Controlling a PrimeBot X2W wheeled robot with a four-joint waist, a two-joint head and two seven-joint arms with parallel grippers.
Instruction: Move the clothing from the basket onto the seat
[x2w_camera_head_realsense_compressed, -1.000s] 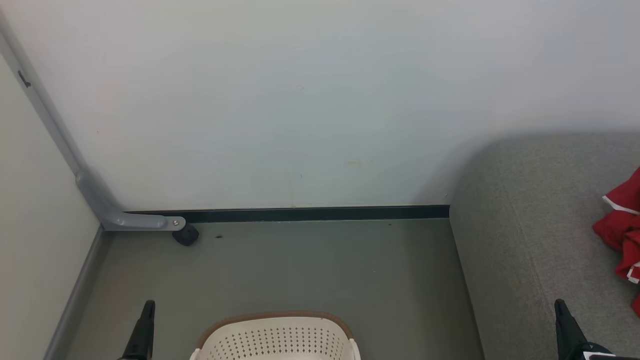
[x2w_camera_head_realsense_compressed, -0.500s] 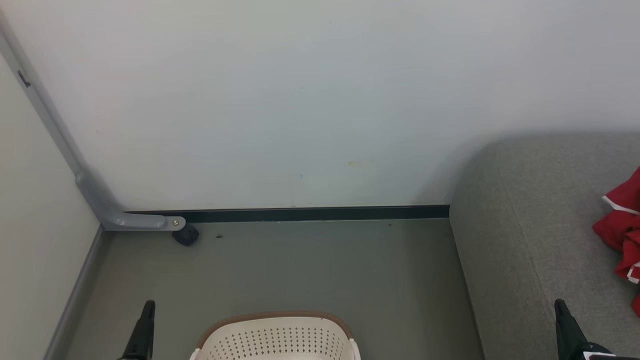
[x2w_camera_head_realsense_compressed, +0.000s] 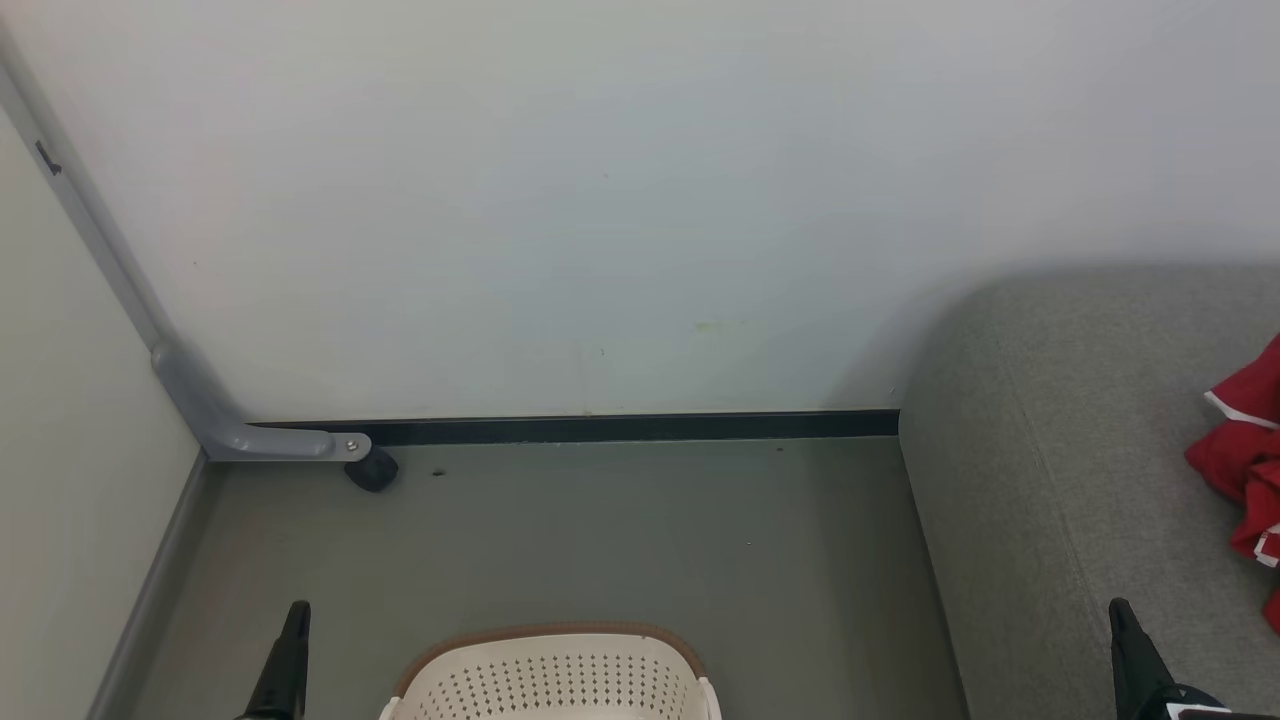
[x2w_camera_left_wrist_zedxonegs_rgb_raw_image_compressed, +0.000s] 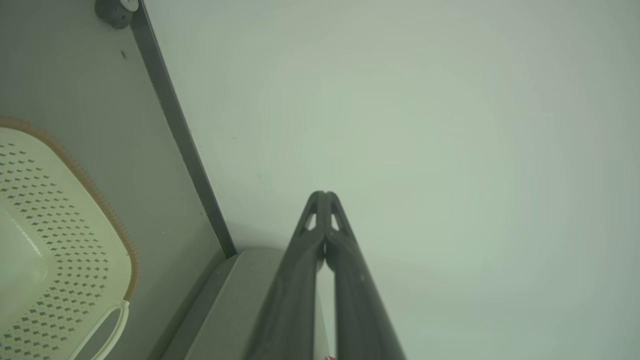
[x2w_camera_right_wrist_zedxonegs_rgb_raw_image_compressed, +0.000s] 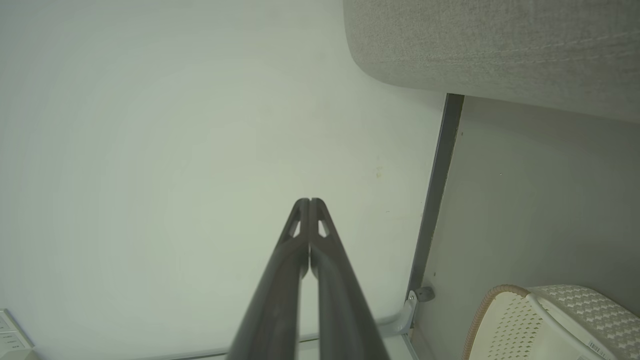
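Note:
The cream basket (x2w_camera_head_realsense_compressed: 550, 675) with a brown rim stands on the floor at the bottom centre of the head view; the part of its inside that shows holds nothing. It also shows as the basket (x2w_camera_left_wrist_zedxonegs_rgb_raw_image_compressed: 45, 250) at the left and the basket (x2w_camera_right_wrist_zedxonegs_rgb_raw_image_compressed: 540, 325) at the lower right of the wrist views. Red clothing (x2w_camera_head_realsense_compressed: 1245, 455) with white trim lies on the grey-green seat (x2w_camera_head_realsense_compressed: 1050, 480) at the right edge. My left gripper (x2w_camera_head_realsense_compressed: 296, 608) is shut left of the basket. My right gripper (x2w_camera_head_realsense_compressed: 1119, 605) is shut over the seat. Both grippers, left (x2w_camera_left_wrist_zedxonegs_rgb_raw_image_compressed: 324, 193) and right (x2w_camera_right_wrist_zedxonegs_rgb_raw_image_compressed: 309, 200), hold nothing.
A pale wall (x2w_camera_head_realsense_compressed: 600, 200) rises behind, with a dark skirting (x2w_camera_head_realsense_compressed: 620, 427) along the grey floor (x2w_camera_head_realsense_compressed: 600, 540). A grey bracket with a black caster (x2w_camera_head_realsense_compressed: 372, 470) sits in the far left corner. Another wall (x2w_camera_head_realsense_compressed: 70, 450) closes the left side.

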